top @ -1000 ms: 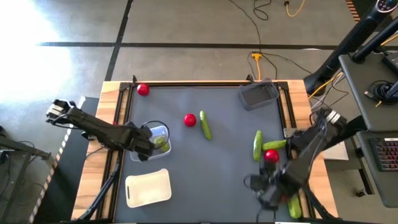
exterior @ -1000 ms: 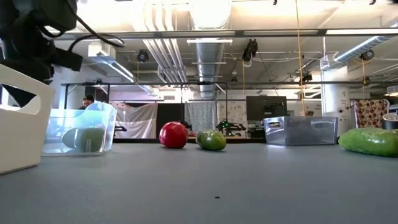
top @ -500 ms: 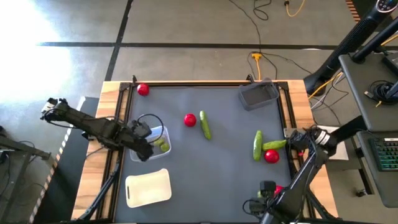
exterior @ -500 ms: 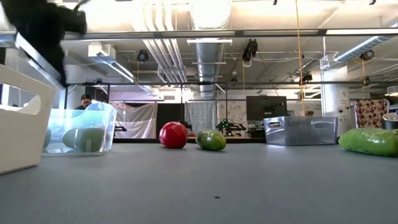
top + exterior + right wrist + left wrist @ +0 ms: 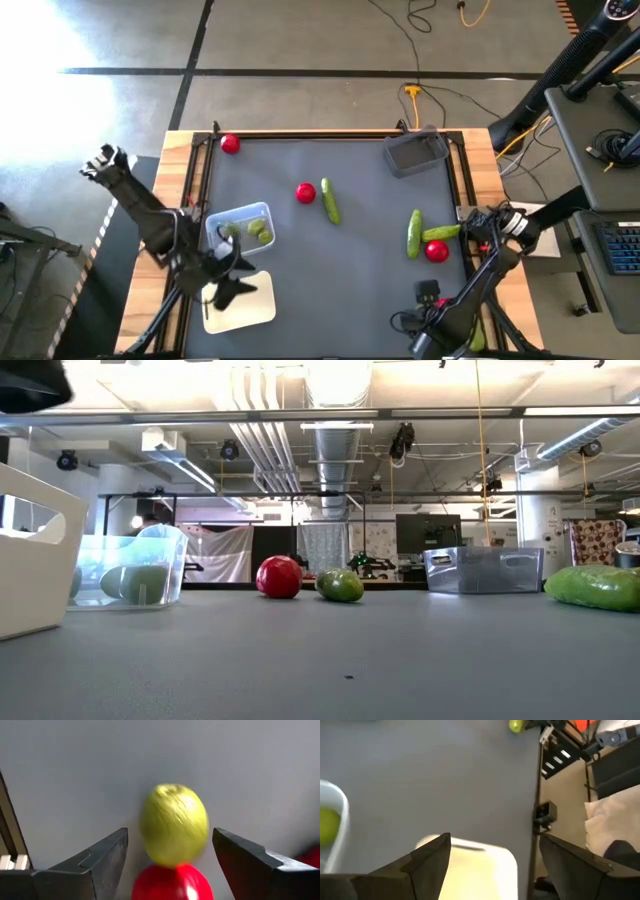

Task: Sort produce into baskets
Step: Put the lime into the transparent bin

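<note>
My left gripper [image 5: 232, 285] is open and empty above the cream-white tray [image 5: 245, 308], which also shows in the left wrist view [image 5: 472, 870]. The clear tray [image 5: 243, 213] beside it holds three limes [image 5: 262, 235]. My right gripper [image 5: 425, 325] hangs near the table's near right corner. Its open fingers stand on either side of a lime [image 5: 174, 822] with a tomato [image 5: 172, 882] against it; they touch neither. Four tomatoes [image 5: 306, 192] and several cucumbers [image 5: 330, 200] lie on the mat. The dark grey tray [image 5: 415, 152] stands at the far right.
A tomato [image 5: 230, 143] lies at the far left corner. Two cucumbers [image 5: 414, 235] and a tomato [image 5: 437, 251] lie close together at the right. A green piece [image 5: 478, 340] lies by the near right corner. The wooden table rim [image 5: 300, 133] borders the mat.
My left gripper has drawn away from the clear tray toward the table's near edge and now hangs above the cream-white tray. My right gripper has gone toward the near edge and stands over the lime and tomato there.
</note>
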Controlling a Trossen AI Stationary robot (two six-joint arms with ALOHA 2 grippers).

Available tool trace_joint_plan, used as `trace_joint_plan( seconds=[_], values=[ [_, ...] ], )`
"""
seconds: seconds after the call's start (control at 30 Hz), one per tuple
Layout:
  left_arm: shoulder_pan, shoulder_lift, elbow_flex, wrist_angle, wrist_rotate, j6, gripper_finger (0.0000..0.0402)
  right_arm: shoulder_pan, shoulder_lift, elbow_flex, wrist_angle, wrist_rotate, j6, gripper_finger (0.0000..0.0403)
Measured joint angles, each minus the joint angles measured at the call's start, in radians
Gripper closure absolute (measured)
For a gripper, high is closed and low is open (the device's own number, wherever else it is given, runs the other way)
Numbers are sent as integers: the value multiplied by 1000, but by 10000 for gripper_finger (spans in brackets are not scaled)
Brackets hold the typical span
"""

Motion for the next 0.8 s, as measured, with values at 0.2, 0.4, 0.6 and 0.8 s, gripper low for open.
trace_joint_plan(
  seconds=[0.2, 0.4, 0.6, 0.8],
  values=[
    [-136, 49, 0, 8, -96, -148, 114, -7, 0, -46, 87, -8, -10, 151],
    [-250, 49, -1, -16, -244, -182, 115, -49, -2, -7, 60, -62, -10, 217],
    [-254, 20, -1, -117, -268, -109, 118, -255, -12, 126, 110, 90, -120, 234],
    [-215, 27, -2, -131, -284, 115, 119, -540, 51, 173, 322, 134, -321, 234]
  ],
)
